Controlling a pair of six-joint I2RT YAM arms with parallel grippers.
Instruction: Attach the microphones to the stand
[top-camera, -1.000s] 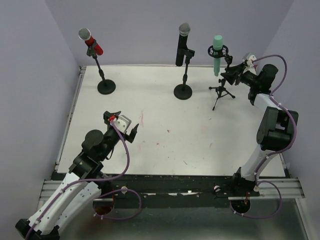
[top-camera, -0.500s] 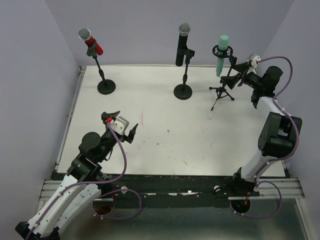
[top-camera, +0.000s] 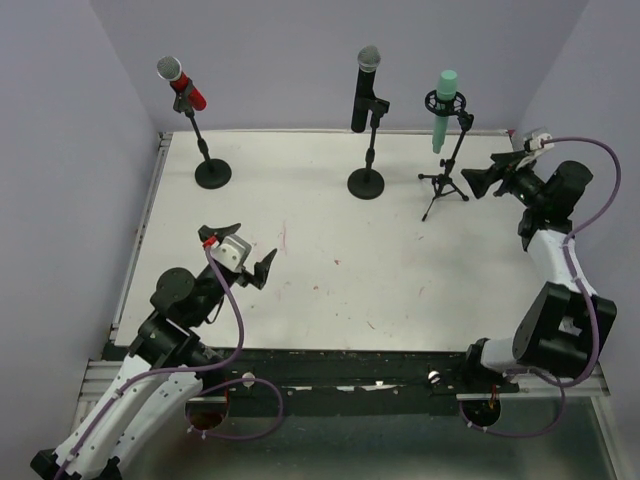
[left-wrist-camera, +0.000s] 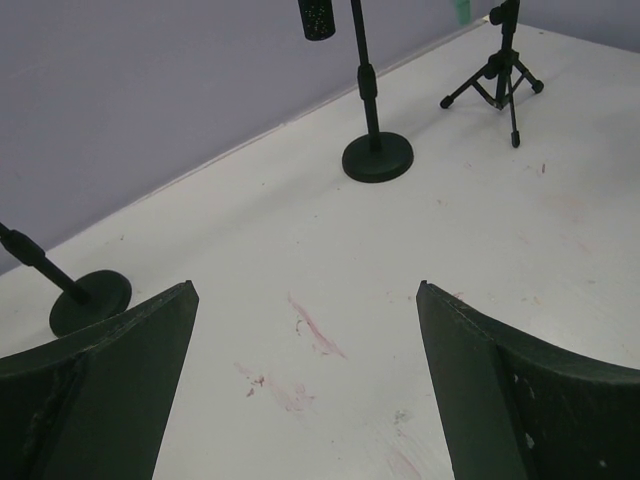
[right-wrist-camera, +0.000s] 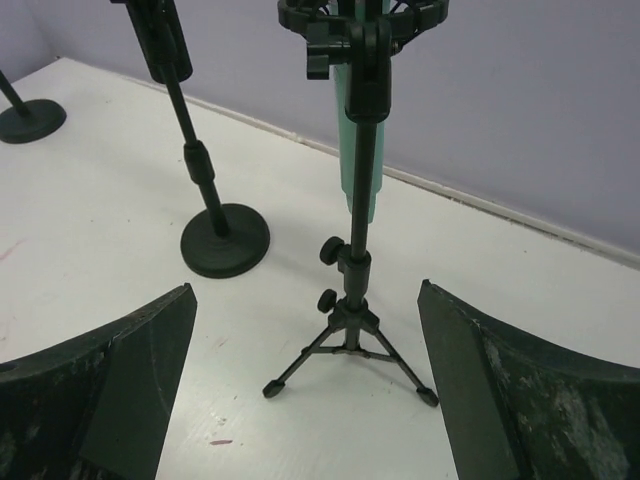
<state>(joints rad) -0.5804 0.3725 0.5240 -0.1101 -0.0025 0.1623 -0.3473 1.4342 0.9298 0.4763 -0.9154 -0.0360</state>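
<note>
Three microphones sit in stands along the back of the table. The red microphone (top-camera: 182, 84) is clipped on the left stand (top-camera: 213, 172). The black microphone (top-camera: 365, 90) stands in the middle stand (top-camera: 366, 183) (right-wrist-camera: 224, 240). The mint-green microphone (top-camera: 443, 108) (right-wrist-camera: 359, 150) hangs upright in the ring mount of the tripod stand (top-camera: 443, 185) (right-wrist-camera: 352, 335). My right gripper (top-camera: 479, 180) (right-wrist-camera: 305, 290) is open, just right of the tripod and apart from it, holding nothing. My left gripper (top-camera: 240, 250) (left-wrist-camera: 305, 287) is open above the near-left table, empty.
The white table (top-camera: 330, 290) carries faint reddish smears (left-wrist-camera: 315, 330). Purple walls close in at the back and sides. A raised rim (top-camera: 150, 200) runs along the table's left edge. The round bases and tripod legs (left-wrist-camera: 497, 80) take floor space at the back.
My right gripper opened, let go of the tripod stand's pole and drew back to the right. The mint-green microphone still stands in its mount. The left arm stayed nearly where it was.
</note>
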